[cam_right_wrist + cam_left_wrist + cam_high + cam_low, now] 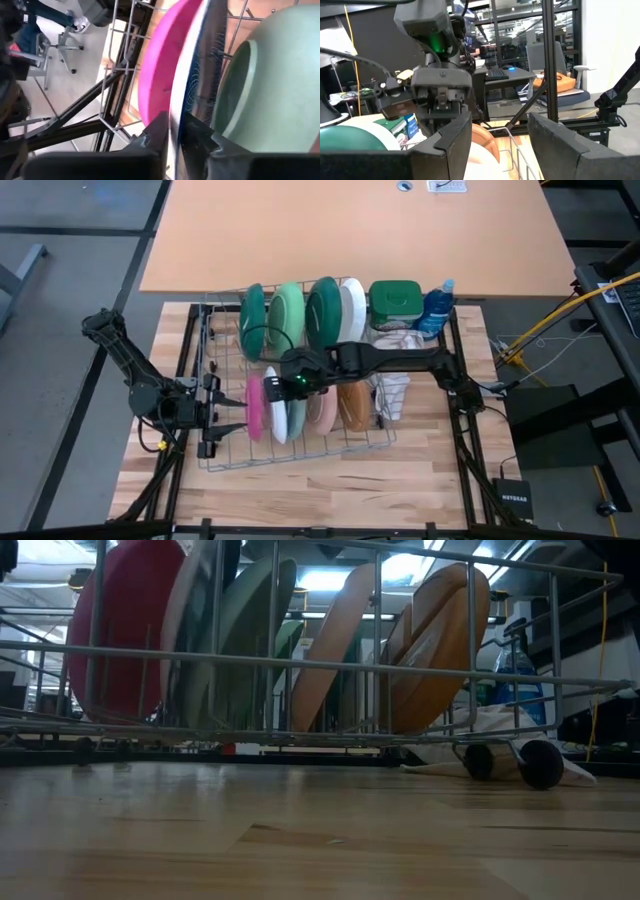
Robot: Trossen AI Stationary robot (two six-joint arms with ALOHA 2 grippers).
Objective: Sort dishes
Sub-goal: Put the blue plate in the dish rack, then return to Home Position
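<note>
A wire dish rack (215,462) holds two rows of plates on edge. The near row has a pink plate (254,406), a navy plate with a white rim (277,420), a pale teal one (297,418), a peach one (322,410) and a brown one (352,406). My right gripper (177,137) reaches down over the near row and is shut on the navy plate (200,75), between the pink plate (160,70) and the teal plate (270,80). My left gripper (228,412) is open and empty at the rack's left side, and its fingers show in the left wrist view (500,145). My right gripper pinches the upper rim (176,117) of the navy plate between its two fingers, one finger (156,132) on the side facing the pink plate and one (200,132) on the patterned navy face. The fingers come from above, pointing down. The plate stands on edge in the rack.
The far row holds dark green (252,312), light green (288,310), dark green (322,308) and white (352,308) plates. A green lidded tub (395,300), a blue bottle (436,310) and a cloth (395,392) sit at the rack's right. Bare wood (300,495) lies near the front edge.
</note>
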